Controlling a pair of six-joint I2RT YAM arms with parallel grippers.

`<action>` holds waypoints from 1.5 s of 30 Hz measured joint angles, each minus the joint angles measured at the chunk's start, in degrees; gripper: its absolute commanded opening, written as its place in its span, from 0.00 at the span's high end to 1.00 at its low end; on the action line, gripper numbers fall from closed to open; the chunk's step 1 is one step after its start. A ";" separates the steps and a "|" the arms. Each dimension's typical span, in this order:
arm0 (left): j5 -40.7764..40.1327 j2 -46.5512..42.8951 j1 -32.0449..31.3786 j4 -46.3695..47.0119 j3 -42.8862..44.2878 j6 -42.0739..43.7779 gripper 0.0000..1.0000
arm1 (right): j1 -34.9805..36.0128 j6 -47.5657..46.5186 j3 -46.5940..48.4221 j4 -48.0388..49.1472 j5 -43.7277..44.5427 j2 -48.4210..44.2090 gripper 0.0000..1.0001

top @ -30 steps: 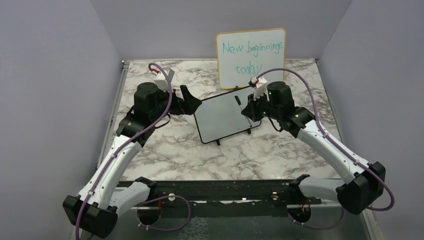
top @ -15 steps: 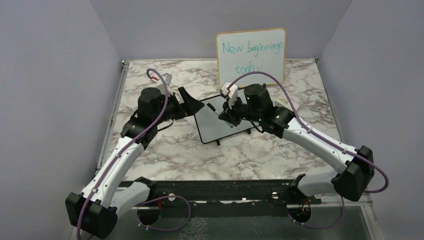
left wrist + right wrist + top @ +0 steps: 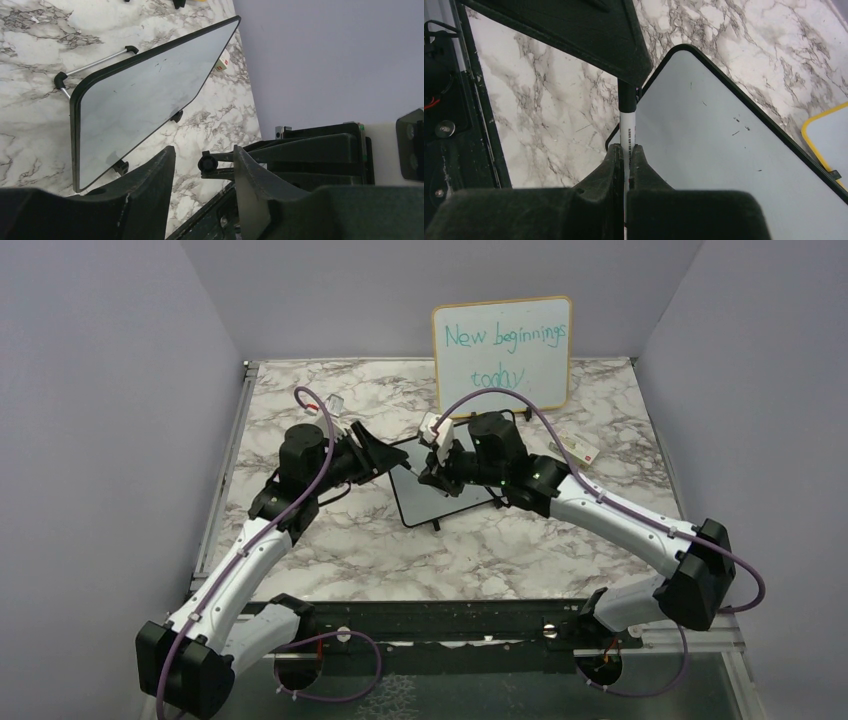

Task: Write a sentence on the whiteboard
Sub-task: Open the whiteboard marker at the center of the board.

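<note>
The whiteboard lies at the middle of the marble-veined worktop: blank, glossy and faintly specked, with a thin black frame, rounded corners and small black feet. The right pincer is clamped on a white, black-ended marker, apparently at the board's corner. The left pincer stands parted and empty beside its edge.

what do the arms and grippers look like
The left arm and right arm both have smooth white link shells joined by bulky black joints. A purple cable loops along each arm. The left gripper and right gripper are matte black, with thick wedge-shaped fingers.
</note>
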 measured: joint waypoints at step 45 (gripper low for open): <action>-7.58 -11.91 0.15 19.04 -17.18 -21.03 1.00 | 0.85 24.30 -18.14 27.47 22.73 -14.67 0.00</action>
